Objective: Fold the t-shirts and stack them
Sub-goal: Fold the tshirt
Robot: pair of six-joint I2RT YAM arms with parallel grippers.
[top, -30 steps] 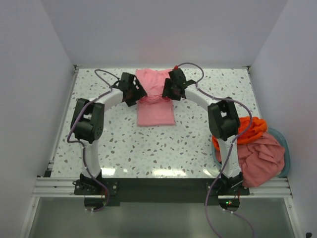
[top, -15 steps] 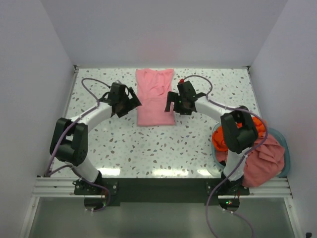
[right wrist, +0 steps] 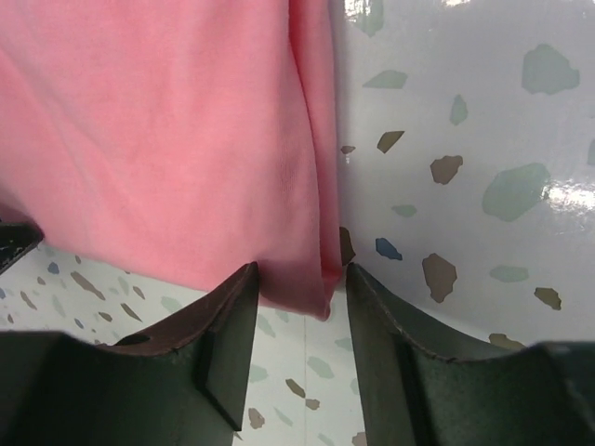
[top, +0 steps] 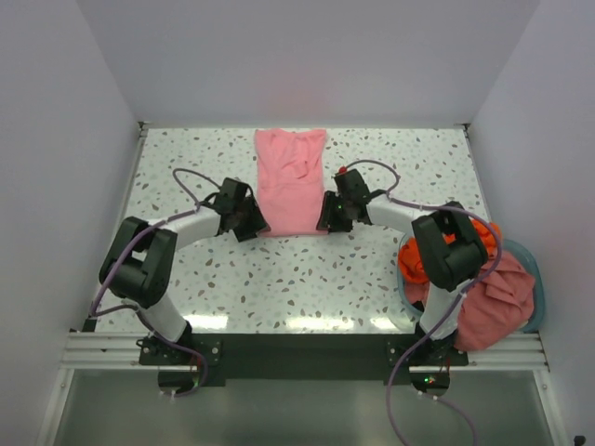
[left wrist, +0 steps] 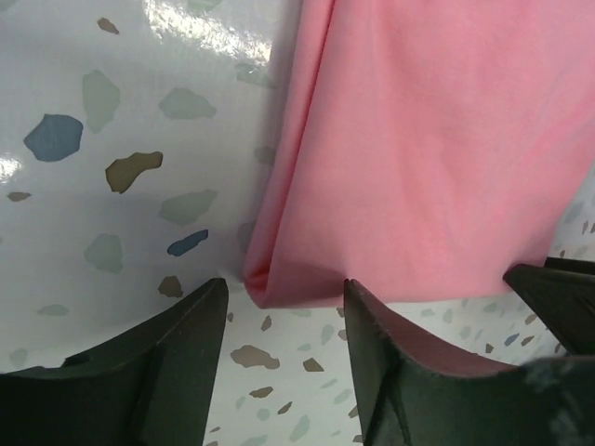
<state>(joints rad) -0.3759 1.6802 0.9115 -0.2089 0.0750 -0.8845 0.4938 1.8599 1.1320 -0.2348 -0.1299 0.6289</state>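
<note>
A light pink t-shirt (top: 290, 181) lies folded into a long strip at the back middle of the speckled table (top: 186, 269). My left gripper (top: 251, 223) sits low at its near left corner. In the left wrist view that gripper (left wrist: 284, 288) is open, and the cloth's corner (left wrist: 270, 279) lies just between the fingertips. My right gripper (top: 332, 216) is at the near right corner. It (right wrist: 300, 274) is open astride the cloth's edge (right wrist: 311, 279). An orange-red t-shirt (top: 469, 237) and a salmon-pink t-shirt (top: 493, 297) are heaped at the right.
The heap sits in a pale teal round basket (top: 535, 269) at the table's right edge, beside the right arm's elbow (top: 446, 246). White walls close in the back and both sides. A metal rail (top: 297, 348) with the arm bases runs along the near edge.
Both grippers let go of the pink shirt's far part, then came down to its near corners. The shirt now lies flat at full length.
</note>
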